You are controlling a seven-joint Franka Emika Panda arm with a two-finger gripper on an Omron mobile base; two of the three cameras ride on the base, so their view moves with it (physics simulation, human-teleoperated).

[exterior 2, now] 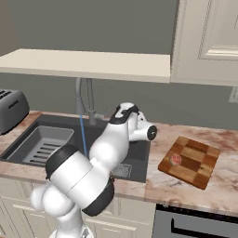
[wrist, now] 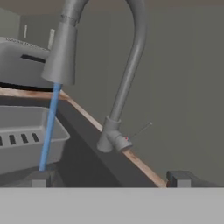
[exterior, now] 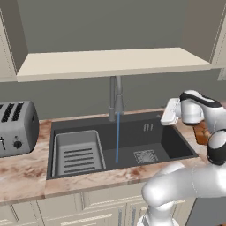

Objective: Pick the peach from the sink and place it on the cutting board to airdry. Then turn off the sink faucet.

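While water runs, I log what my screens give me:

Peach (exterior 2: pixel 175 160): I see it in the right base view, middle right of the frame, resting on the near left corner of the cutting board (exterior 2: pixel 193 160). It is small, round and orange-red.

Cutting board: it lies flat on the marble counter (exterior 2: pixel 218 190), right of the sink (exterior 2: pixel 135 162), turned at an angle to the counter edge. In the left base view only a brown corner (exterior: pixel 201 132) peeks out at the right edge, behind my arm.

Faucet (wrist: pixel 127 83): it fills the centre of the hand view, with its curved neck, its spout head at the upper left, and its base with a thin lever (wrist: pixel 141 129) sticking out to the right. In the left base view it stands at the middle of the back rim of the sink (exterior: pixel 114 100).

Water (exterior: pixel 117 137): a blue stream drops from the spout into the basin, landing just left of the drain grate (exterior: pixel 145 156).

Gripper (wrist: pixel 109 178): the two dark tips sit far apart at the bottom of the hand view, nothing between them, apart from the faucet base. The hand hovers over the right back corner of the sink in the left base view.

Tray (exterior: pixel 78 153): a ribbed grey insert in the left half of the basin.

Toaster (exterior: pixel 16 127): at the left edge, on the counter.
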